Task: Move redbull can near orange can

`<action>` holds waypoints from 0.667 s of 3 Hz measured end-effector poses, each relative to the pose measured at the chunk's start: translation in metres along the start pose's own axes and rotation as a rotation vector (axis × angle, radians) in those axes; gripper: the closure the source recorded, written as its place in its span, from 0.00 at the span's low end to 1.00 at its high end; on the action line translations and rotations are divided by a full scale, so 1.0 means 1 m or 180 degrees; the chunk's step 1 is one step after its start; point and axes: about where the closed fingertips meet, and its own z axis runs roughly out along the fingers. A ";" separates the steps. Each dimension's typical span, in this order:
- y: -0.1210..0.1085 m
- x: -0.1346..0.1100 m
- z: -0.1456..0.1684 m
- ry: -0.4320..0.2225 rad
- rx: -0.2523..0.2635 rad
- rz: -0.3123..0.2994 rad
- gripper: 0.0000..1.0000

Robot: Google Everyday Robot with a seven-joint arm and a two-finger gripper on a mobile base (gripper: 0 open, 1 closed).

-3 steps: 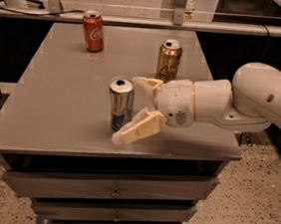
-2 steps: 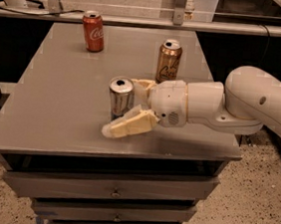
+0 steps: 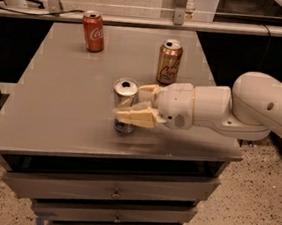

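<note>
The redbull can, slim and silver with a blue lower part, stands upright near the front middle of the grey table. My gripper reaches in from the right and is closing around it. One cream finger crosses the can's front, and the other sits against its far right side. The orange can, bronze with dark script, stands upright behind and to the right of the redbull can, about a can's height away.
A red Coca-Cola can stands at the table's back left. My white arm stretches over the table's right front corner. Drawers lie below the front edge. A rail and dark gap run behind the table.
The near finger has swung up from low on the table to lie across the can's front, closing on it. The arm shifted slightly right. The redbull can has moved slightly right; the other cans have not moved.
</note>
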 end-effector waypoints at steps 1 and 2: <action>-0.023 -0.007 -0.030 0.0074 0.0242 -0.0055 0.87; -0.063 -0.025 -0.091 0.0187 0.0620 -0.0105 1.00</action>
